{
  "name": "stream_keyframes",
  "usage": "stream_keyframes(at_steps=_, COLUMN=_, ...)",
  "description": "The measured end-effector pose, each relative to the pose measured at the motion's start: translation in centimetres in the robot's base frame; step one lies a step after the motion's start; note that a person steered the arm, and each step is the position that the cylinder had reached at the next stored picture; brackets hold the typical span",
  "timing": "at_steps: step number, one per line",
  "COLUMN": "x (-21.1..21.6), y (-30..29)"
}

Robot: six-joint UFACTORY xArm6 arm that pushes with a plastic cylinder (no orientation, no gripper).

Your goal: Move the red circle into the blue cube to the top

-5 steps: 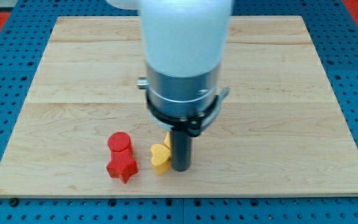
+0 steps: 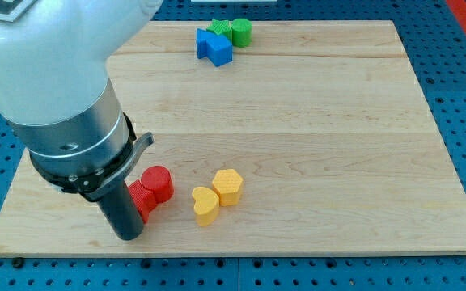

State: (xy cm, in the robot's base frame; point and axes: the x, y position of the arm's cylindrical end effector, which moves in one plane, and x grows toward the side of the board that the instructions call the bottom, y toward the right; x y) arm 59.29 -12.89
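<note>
My tip (image 2: pixel 128 235) was planted near the board's (image 2: pixel 338 162) lower left corner, with no jaws to open or close, just the bare rod pressed right against a red block (image 2: pixel 141 201) of a shape that couldn't be made out. The red circle (image 2: pixel 158 183) was found just up and right of the tip, touching that other red piece, with a yellow heart (image 2: pixel 205 204) and a yellow hexagon (image 2: pixel 228 187) parked a bit further right. The blue cube (image 2: pixel 214 46) was way off at the top, bunched against two green blocks (image 2: pixel 239 31).
</note>
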Motion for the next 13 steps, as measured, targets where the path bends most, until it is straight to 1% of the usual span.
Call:
stream_keyframes(at_steps=1, x=0.0, y=0.0)
stream_keyframes(at_steps=2, x=-1.3, y=0.0)
stream_keyframes(at_steps=3, x=-4.9, y=2.0)
stream_keyframes(at_steps=4, x=-8.0, y=5.6)
stream_keyframes(at_steps=5, x=-10.4, y=8.4)
stream_keyframes(at_steps=6, x=-12.5, y=8.6)
stream_keyframes(at_steps=7, x=-13.2, y=5.5)
stream_keyframes(at_steps=8, x=-13.2, y=4.3)
stream_keyframes(at_steps=9, x=-16.4, y=3.6)
stream_keyframes(at_steps=10, x=-14.5, y=-0.1)
stream_keyframes(at_steps=11, x=-15.8, y=-2.1)
stream_keyframes(at_steps=13, x=-23.7, y=3.9)
